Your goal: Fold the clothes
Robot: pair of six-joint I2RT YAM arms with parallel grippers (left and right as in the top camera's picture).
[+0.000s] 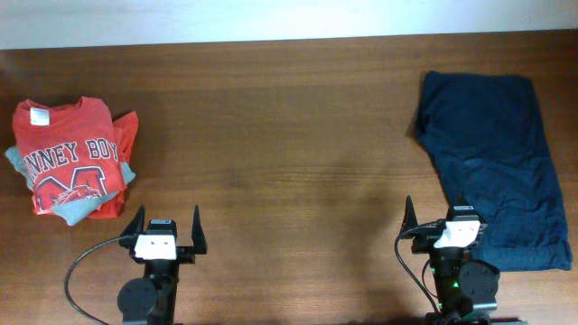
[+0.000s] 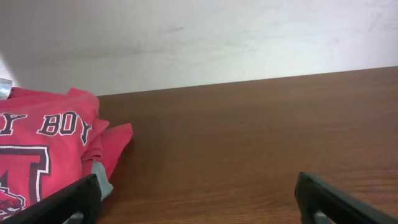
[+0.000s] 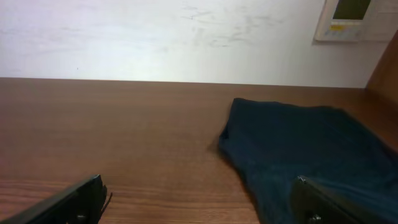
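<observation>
Plainly, the clothes [image 1: 495,167] lie flat on the brown tabletop [image 1: 289,135] at about 3 o'clock in the overhead view, a dark navy piece with no print. Nothing lies on them. The right pincer [image 1: 440,217] sits at 5 o'clock with its fingers spread and holding nothing. One of its fingers [image 3: 336,205] hangs over the garment's near hem, though contact cannot be judged. At 9 o'clock, well apart, a red T-shirt [image 1: 72,158] rests on a grey garment [image 1: 68,209]. Its white lettering reads "NNEY BOY", and its white neck label [image 1: 38,115] is too small to read. The left pincer [image 1: 168,226], at 7 o'clock, is likewise spread and empty. A wall panel [image 3: 354,18] shows at 1 o'clock in the right wrist view, its writing illegible.
</observation>
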